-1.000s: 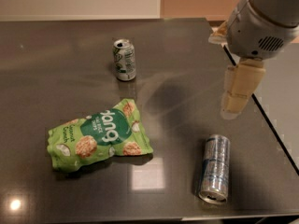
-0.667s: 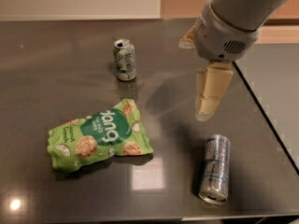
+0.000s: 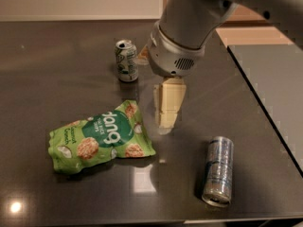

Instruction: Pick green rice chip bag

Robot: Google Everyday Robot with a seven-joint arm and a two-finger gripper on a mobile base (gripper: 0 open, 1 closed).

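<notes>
My gripper (image 3: 164, 121) at frame ctr, pointing down, just right of green rice chip bag (image 3: 99, 137), apart from it. Grip state: open. Bag lies flat, lower left.

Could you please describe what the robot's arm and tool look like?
The arm is a light-grey cylinder flaring into a rounded wrist collar with a small slotted vent. The tool, just right of the green rice chip bag, is blocky and cream-coloured. No cables show.
</notes>
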